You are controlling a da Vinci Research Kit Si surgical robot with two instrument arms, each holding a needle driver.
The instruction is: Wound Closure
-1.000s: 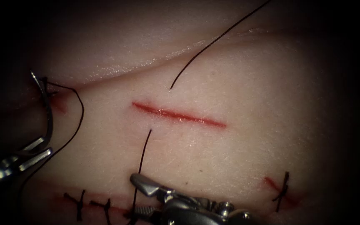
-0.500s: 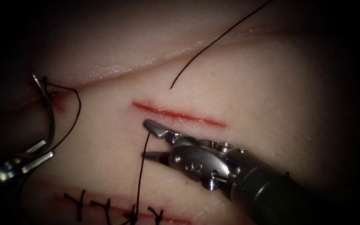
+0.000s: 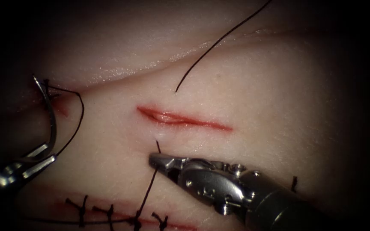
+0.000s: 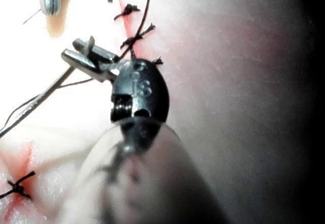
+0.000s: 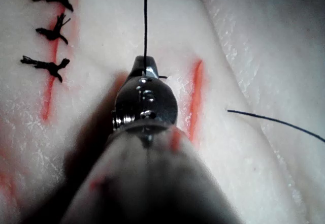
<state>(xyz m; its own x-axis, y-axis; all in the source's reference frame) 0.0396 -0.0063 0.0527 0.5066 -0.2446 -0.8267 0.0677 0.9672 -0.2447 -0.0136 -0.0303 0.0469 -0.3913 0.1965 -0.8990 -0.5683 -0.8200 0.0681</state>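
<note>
The open cut [image 3: 183, 119] runs across the middle of the tissue [image 3: 253, 85]. Just below its left end, my right tool [image 3: 157, 161] is shut on a black thread [image 3: 147, 192]. That thread rises from the stitched line below, and past the jaws it runs into the skin. In the right wrist view the right tool [image 5: 144, 67] grips this thread [image 5: 145, 21] beside the cut [image 5: 195, 97]. Far left of the cut, my left tool [image 3: 39, 159] is shut on the lower end of the curved needle [image 3: 51, 119]. The needle arcs upward, with thread trailing from its upper end. The left tool [image 4: 84, 56] also shows holding the needle [image 4: 35, 104].
A closed cut with several stitches [image 3: 82, 209] lies along the bottom, and one stitch [image 3: 294, 184] sits at the right. A loose thread [image 3: 219, 42] crosses the upper tissue toward the top edge. A tissue fold [image 3: 120, 68] runs above the cut.
My right tool came up from the bottom edge with its jaws open, shut on the upright thread and drew it slightly down. The cut gapes a little more. The left tool stayed put.
</note>
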